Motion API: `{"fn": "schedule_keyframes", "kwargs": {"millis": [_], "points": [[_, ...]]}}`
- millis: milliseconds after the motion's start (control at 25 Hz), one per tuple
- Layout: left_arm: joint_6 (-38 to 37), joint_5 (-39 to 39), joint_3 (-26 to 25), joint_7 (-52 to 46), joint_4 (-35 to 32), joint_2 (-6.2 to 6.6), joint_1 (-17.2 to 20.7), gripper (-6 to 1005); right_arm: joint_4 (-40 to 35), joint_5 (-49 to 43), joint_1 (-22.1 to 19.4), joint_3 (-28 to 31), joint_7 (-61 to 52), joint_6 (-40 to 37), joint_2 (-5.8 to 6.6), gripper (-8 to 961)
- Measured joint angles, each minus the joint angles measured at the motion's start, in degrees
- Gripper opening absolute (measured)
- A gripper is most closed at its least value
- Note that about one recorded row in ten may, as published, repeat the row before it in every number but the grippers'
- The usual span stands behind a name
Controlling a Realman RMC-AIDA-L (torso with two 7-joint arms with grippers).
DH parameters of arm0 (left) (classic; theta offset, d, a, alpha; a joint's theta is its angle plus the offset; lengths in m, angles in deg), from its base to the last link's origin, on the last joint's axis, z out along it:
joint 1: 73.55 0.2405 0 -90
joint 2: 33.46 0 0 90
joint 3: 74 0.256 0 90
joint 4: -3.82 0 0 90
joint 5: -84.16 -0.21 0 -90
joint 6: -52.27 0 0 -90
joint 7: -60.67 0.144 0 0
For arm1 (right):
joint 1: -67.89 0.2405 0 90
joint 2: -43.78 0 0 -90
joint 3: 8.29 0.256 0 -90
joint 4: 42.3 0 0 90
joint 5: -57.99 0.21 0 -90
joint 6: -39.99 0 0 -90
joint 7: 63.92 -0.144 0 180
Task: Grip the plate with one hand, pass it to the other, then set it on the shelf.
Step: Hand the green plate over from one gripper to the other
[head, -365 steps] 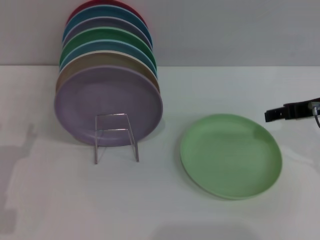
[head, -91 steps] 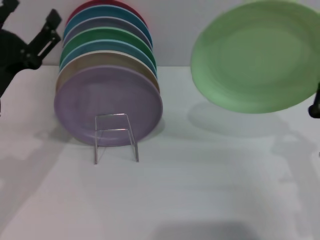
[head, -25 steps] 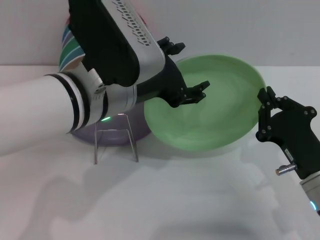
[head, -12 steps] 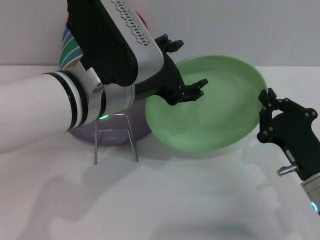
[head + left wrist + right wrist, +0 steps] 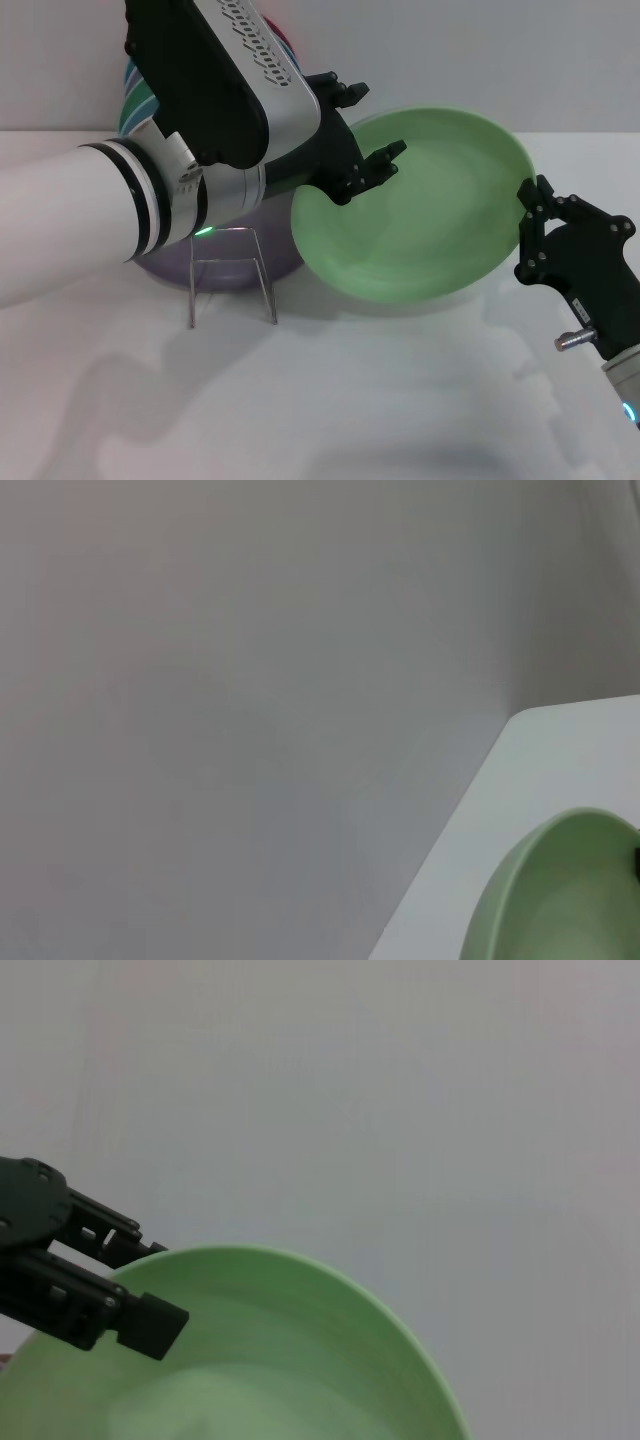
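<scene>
The right gripper (image 5: 528,225) has its black fingers closed on the right edge of the plate (image 5: 425,215), holding the light mint-green plate up in the air, tilted, above the white table (image 5: 380,400).

The left gripper (image 5: 362,130) is at the plate's opposite, left edge. Its fingers are spread apart: one finger (image 5: 383,160) lies across the plate's upper face, the other (image 5: 345,90) sits above and behind the rim. The rim lies between them, and they do not look clamped on it. In the right wrist view the same finger (image 5: 150,1325) shows as a dark block over the plate's face.

Behind the left gripper, the bulky black arm with its silver perforated panel (image 5: 255,50) and white forearm (image 5: 60,230) covers most of the upright colored plates. The thin wire rack stands on the table to the left of the plate, with a lavender plate (image 5: 230,262) and other colored plates (image 5: 135,90) upright in it.
</scene>
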State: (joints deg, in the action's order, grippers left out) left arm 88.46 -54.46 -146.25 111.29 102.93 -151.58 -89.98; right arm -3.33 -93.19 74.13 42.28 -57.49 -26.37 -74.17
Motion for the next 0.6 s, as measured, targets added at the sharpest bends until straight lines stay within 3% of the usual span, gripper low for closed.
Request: {"fn": "schedule_keyframes", "kwargs": {"millis": [600], "points": [[-0.53, -0.01, 0.27, -0.01, 0.33, 0.00, 0.80, 503, 0.14, 0.00, -0.34, -0.12, -0.18, -0.05, 0.09, 112]]}}
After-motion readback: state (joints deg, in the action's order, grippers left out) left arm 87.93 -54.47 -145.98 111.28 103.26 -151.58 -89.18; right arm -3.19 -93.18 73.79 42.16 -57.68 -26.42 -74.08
